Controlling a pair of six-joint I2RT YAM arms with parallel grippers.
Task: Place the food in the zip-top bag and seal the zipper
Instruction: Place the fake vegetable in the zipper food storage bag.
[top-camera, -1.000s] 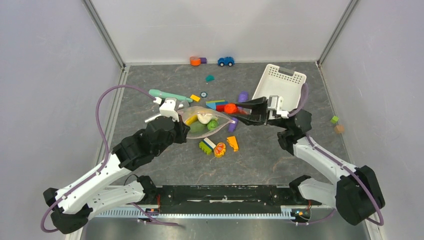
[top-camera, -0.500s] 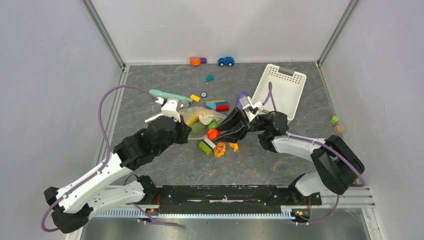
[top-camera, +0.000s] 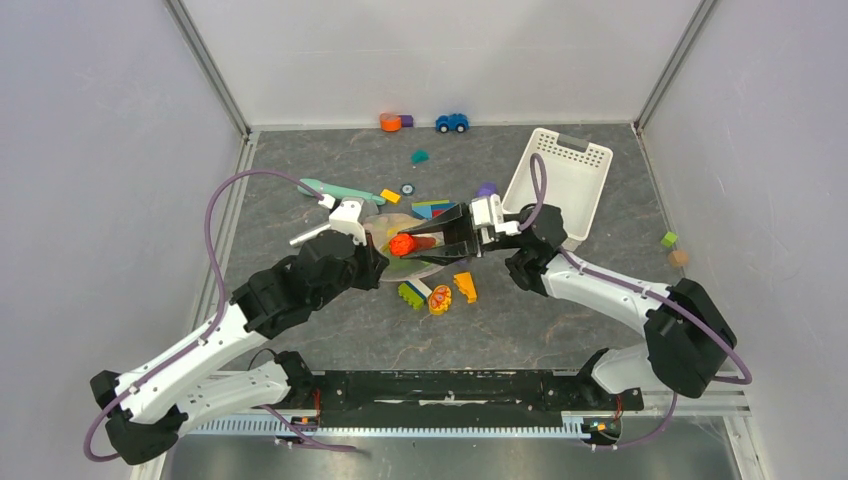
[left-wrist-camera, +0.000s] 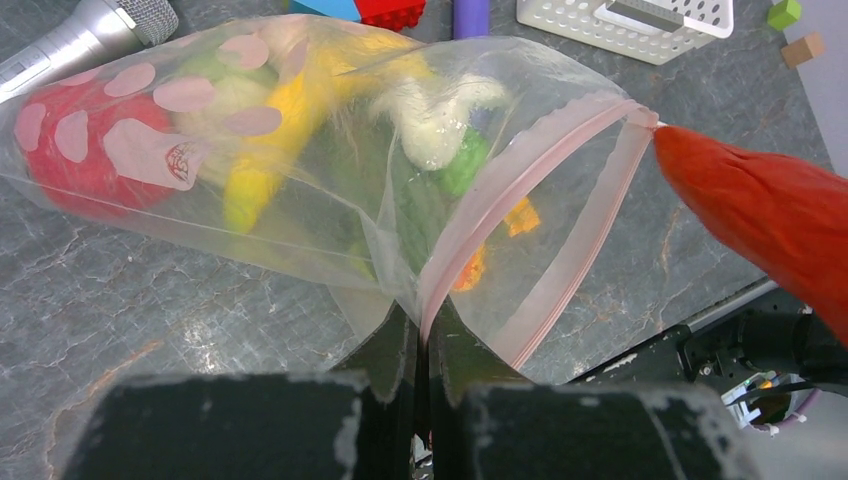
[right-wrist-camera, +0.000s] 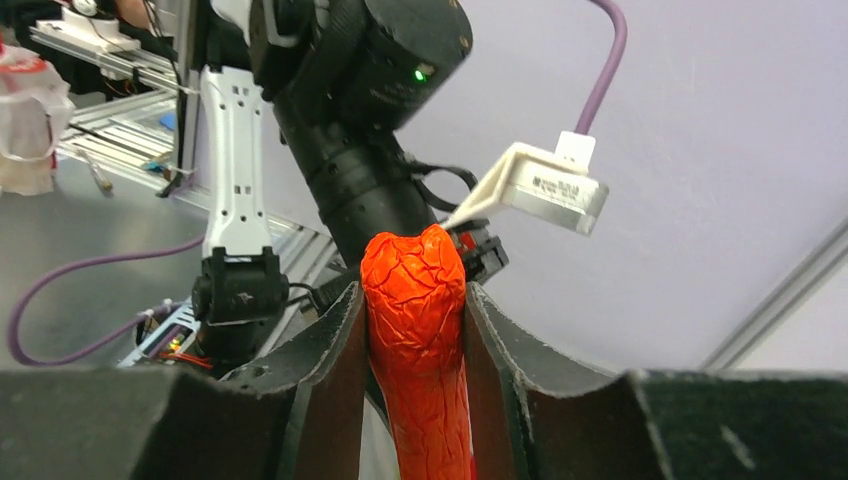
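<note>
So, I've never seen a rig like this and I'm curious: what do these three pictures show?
These are two robot arms bolted at the near edge of a table, each ending in a two-finger gripper. One picture looks down from above; the other two come from wrist cameras. The left gripper is shut on the mouth edge of a clear bag holding toy food. The right gripper holds a carrot at the bag's mouth. Around lie blocks, a toy car and a white basket.

Left gripper (left-wrist-camera: 421, 340) pinched, right gripper (right-wrist-camera: 415, 310) clamped
</note>
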